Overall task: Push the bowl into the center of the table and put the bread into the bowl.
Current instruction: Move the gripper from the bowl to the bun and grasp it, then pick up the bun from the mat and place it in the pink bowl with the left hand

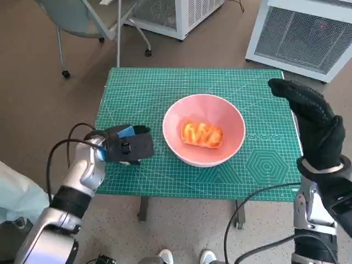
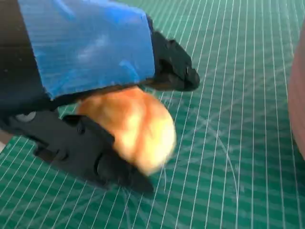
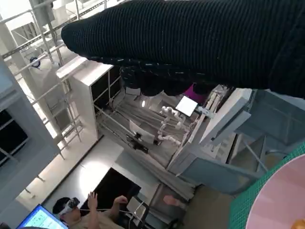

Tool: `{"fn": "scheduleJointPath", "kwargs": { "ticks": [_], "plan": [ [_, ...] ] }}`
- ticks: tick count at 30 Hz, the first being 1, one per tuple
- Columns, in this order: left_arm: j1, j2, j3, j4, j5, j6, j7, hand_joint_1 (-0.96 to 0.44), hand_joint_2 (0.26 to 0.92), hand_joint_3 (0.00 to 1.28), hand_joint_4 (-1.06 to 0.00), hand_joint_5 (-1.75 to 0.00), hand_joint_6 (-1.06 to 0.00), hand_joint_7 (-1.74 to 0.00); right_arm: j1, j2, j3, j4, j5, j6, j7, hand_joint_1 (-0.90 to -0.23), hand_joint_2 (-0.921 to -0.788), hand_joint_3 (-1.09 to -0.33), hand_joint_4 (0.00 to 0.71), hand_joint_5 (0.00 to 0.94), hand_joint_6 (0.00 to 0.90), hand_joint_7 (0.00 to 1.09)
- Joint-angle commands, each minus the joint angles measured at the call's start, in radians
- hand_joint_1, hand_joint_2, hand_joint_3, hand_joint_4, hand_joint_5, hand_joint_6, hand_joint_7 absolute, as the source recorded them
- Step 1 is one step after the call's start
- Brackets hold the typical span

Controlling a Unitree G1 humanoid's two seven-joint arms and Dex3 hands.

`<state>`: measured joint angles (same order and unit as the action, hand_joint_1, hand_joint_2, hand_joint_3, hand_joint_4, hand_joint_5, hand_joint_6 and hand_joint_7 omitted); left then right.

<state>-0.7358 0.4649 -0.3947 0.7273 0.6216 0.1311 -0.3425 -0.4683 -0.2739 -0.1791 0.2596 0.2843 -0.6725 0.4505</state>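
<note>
Dial = table (image 1: 143,88) seen from the robot's side, 12 = far edge.

- Pink bowl (image 1: 176,137) is sitting abt mid-dial, maybe a touch toward 3. Push step looks done, in my judgement.
- One bread piece (image 1: 202,135) is lying inside the bowl, flat on the bottom, glazed orange.
- L hand (image 1: 127,145) is hovering low over the green mat at approx 9, just beside the bowl, not touching it. Wrist cam is showing a second bread piece (image 2: 138,126), round and golden, clamped between the upper fingers (image 2: 174,67) and the lower part of the hand, so L hand is grasping it. From the head view that piece is hidden under the hand.
- R hand (image 1: 316,124) is raised at 3, off the table edge, fingers stretched out and apart, nothing in it: released, idle.
- Person (image 3: 76,210) is sitting in the background in the R wrist view, w/ a lit screen close by.

Step in hand, as I read it: the carry of the held piece to the bowl. Next move calls for: lifting L hand enough to clear the near rim, travelling toward 3 till over the bowl's middle, then letting go low so the piece isn't bouncing out. Risk: knuckles clipping the rim and shoving the bowl off centre.
</note>
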Motion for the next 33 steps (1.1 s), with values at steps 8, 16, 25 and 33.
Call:
{"fn": "scheduleJointPath", "kwargs": {
  "ticks": [8,16,25,33],
  "plan": [
    [0.016,0.035,-0.008,0.047,-0.012,-0.135,0.037,0.01,0.906,0.06,-0.74,-1.08,-0.65,-1.16,0.017,-0.005,0.000,0.010,-0.001,0.011,0.004,-0.661,-0.921,-0.686,0.082,0.000,-0.001,0.39],
    [0.055,0.076,0.057,-0.142,-0.065,-0.100,-0.017,0.00,0.908,0.06,-0.75,-1.07,-0.64,-1.20,0.014,-0.005,-0.001,0.024,-0.010,0.001,0.001,-0.660,-0.921,-0.686,0.083,0.000,-0.001,0.39],
    [0.105,0.096,0.174,-0.403,-0.129,-0.078,-0.006,0.00,0.913,0.05,-0.75,-1.09,-0.63,-1.18,0.005,-0.002,0.003,0.031,-0.007,0.004,0.004,-0.654,-0.921,-0.684,0.087,0.003,-0.001,0.39],
    [0.096,0.083,0.233,-0.520,-0.163,-0.105,0.022,0.00,0.914,0.04,-0.77,-1.08,-0.64,-1.16,-0.005,-0.005,0.010,0.040,-0.011,0.003,0.009,-0.656,-0.921,-0.684,0.089,0.003,-0.001,0.39]
  ]
}}
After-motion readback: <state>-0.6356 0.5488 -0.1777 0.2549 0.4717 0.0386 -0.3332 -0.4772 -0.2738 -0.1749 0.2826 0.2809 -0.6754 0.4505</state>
